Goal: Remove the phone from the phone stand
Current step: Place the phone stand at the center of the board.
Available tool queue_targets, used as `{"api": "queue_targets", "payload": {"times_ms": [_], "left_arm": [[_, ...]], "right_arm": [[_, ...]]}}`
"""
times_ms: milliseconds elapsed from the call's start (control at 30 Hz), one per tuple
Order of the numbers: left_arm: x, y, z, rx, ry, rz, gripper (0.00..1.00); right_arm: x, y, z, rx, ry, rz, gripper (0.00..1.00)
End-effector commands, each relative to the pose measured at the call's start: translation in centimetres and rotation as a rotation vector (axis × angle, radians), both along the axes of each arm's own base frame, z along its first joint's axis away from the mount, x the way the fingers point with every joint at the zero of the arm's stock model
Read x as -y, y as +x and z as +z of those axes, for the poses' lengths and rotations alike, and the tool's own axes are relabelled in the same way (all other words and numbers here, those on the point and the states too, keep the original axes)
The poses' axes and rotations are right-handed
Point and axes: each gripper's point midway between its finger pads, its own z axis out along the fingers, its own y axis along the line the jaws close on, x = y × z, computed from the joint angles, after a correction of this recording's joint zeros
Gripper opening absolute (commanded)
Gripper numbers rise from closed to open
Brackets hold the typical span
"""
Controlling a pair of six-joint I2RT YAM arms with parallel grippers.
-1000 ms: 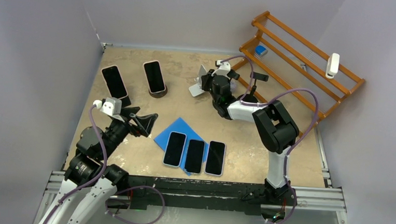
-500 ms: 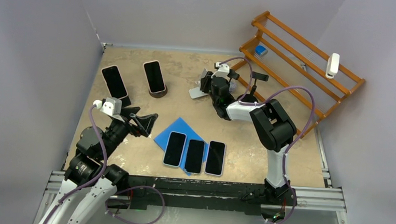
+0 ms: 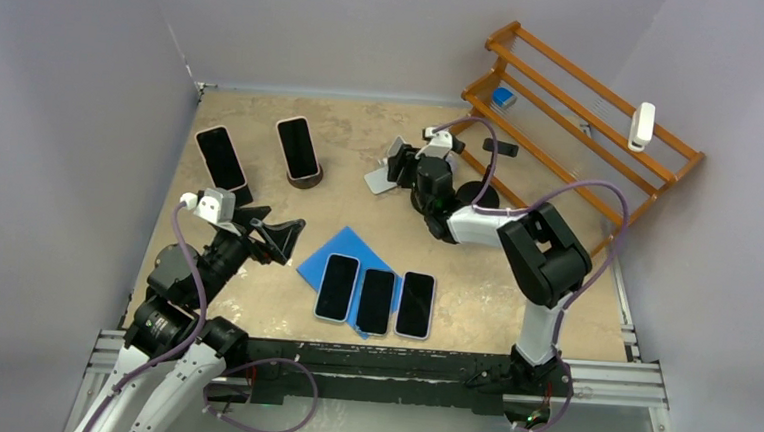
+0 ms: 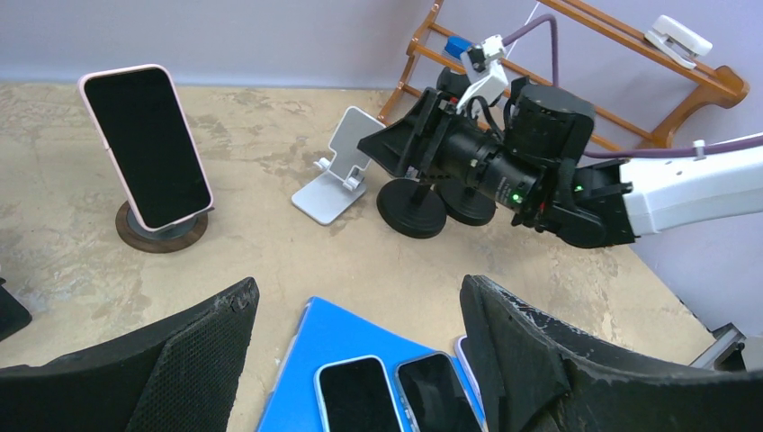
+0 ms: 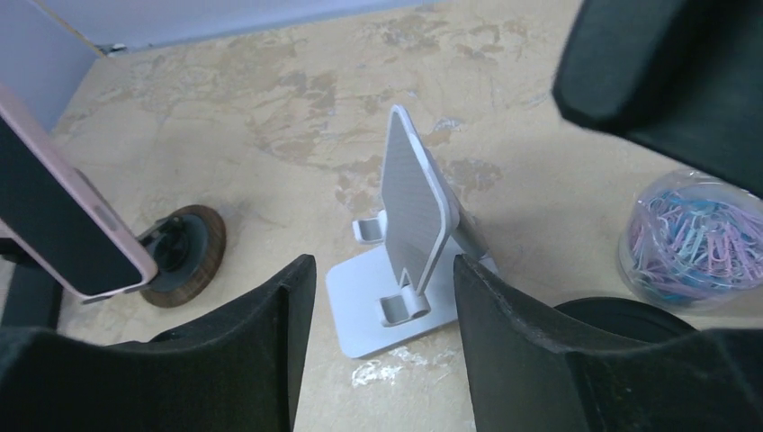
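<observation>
Plainly, the right gripper (image 5: 385, 263) stands with its jaws parted and nothing between them, the white phone stand (image 5: 409, 207) just beyond its fingertips. Farther left, a pink-cased phone (image 5: 54, 211) leans on its round wooden stand (image 5: 184, 255). The left gripper (image 4: 358, 286) hangs spread wide and unladen near the blue mat (image 4: 346, 337).

Five phones in all: three flat phones (image 3: 375, 301) lie side by side at the near edge of the one blue mat (image 3: 341, 246), and two propped phones (image 3: 298, 148) stand beyond the mat to its left. There are five stands. One wooden-based stand (image 3: 304, 180) and one black stand (image 3: 243, 196) carry those two. One white stand (image 3: 381, 174) and two black round-footed stands (image 4: 412, 209) sit beyond the mat to its right. One tub of paper clips (image 5: 693, 238). One wooden rack (image 3: 504, 35), far beyond the mat, bears one small blue object (image 3: 503, 97) and one white object (image 3: 644, 125).
</observation>
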Motion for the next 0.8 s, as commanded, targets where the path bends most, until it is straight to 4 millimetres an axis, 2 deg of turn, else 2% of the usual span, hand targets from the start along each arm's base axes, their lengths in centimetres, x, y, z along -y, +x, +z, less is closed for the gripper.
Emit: {"api": "queue_targets", "payload": {"times_ms": [0, 100, 167, 267, 333, 500, 600, 767], "left_arm": [[0.1, 0.1, 1.4, 0.045, -0.028, -0.004, 0.81], [0.1, 0.1, 1.4, 0.046, -0.029, -0.003, 0.81], [0.1, 0.1, 1.4, 0.048, -0.029, -0.003, 0.81], [0.1, 0.1, 1.4, 0.046, -0.03, -0.002, 0.81], [0.1, 0.1, 1.4, 0.047, -0.031, -0.004, 0.81], [0.1, 0.1, 1.3, 0.044, -0.03, -0.002, 0.81], [0.0, 0.0, 1.4, 0.044, -0.031, 0.002, 0.81], [-0.2, 0.0, 1.4, 0.044, -0.033, 0.008, 0.81]], "right_arm": [[0.1, -0.8, 6.1, 0.129, 0.067, -0.005, 0.61], [-0.5, -2.4, 7.8, 0.155, 0.068, 0.023, 0.61], [-1.9, -4.1, 9.2, 0.184, 0.066, 0.06, 0.61], [-3.9, -6.1, 10.0, 0.199, 0.059, 0.113, 0.59], [-5.2, -6.9, 9.9, 0.196, 0.06, 0.159, 0.54], [-9.2, -7.2, 7.6, 0.122, 0.047, 0.283, 0.38], [-11.2, -6.5, 5.8, 0.073, 0.032, 0.32, 0.38], [-13.4, -5.4, 1.3, -0.03, -0.016, 0.353, 0.38]]}}
